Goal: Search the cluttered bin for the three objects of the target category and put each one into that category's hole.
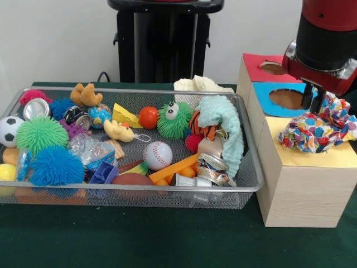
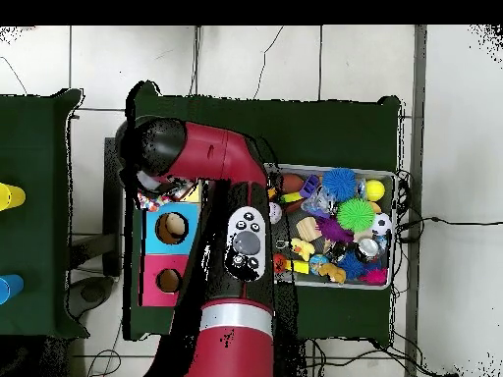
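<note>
One hand (image 1: 315,99) clamped on multicoloured cloth (image 1: 319,129) atop the wooden box (image 1: 304,190); no legible writing.

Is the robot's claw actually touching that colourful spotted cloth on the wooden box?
Touching. The front view shows the gripper pressed into the top of the cloth with no gap.

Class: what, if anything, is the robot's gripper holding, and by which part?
The gripper holds the colourful patterned cloth by its top edge, over the yellow box section.
</note>
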### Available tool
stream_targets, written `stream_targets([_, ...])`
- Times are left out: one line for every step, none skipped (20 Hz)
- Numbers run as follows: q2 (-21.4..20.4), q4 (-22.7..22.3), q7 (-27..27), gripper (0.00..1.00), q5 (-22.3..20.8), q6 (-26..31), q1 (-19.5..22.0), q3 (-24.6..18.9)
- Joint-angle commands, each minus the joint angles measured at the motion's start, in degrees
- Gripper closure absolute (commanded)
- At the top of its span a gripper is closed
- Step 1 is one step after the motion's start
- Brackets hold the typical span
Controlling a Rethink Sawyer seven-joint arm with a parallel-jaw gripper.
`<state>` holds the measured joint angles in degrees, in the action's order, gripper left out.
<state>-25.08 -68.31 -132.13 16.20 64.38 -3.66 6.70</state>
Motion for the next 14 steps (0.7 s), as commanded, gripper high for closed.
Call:
stream_targets([-0.87,-13.17,-11.69,1.00,3.09,-8.08,0.54,-1.68])
stream_targets([-0.75,-13.12,-11.79,1.00,3.30,-8.32,0.42,-1.71])
stream_targets([-0.67,-13.37,-11.76,1.00,3.61,-8.89,0.39,-1.85])
stream_targets([-0.63,-13.26,-11.88,1.00,3.72,-8.87,0.31,-1.79])
stream_targets([-0.58,-13.14,-12.00,1.00,3.84,-8.84,0.23,-1.72])
stream_targets([-0.30,-12.41,-12.14,1.00,3.77,-8.39,0.24,-1.52])
stream_targets([-0.28,-11.94,-12.37,1.00,3.86,-7.81,0.21,-1.41])
stream_targets([-0.22,-11.39,-12.37,1.00,3.89,-7.30,0.40,-1.35])
stream_targets([-0.23,-10.81,-12.53,1.00,3.85,-6.59,0.46,-1.19])
stream_targets([-0.32,-10.25,-12.59,1.00,3.76,-5.78,0.58,-1.04])
stream_targets([-0.77,-10.06,-12.71,1.00,3.64,-4.95,0.49,-0.79])
stream_targets([-1.31,-9.94,-12.65,1.00,3.38,-4.01,0.49,-0.49])
stream_targets([-1.71,-9.55,-12.18,1.00,2.86,-2.93,0.77,-0.08])
stream_targets([-2.53,-9.50,-11.47,1.00,2.22,-1.37,1.18,0.45])
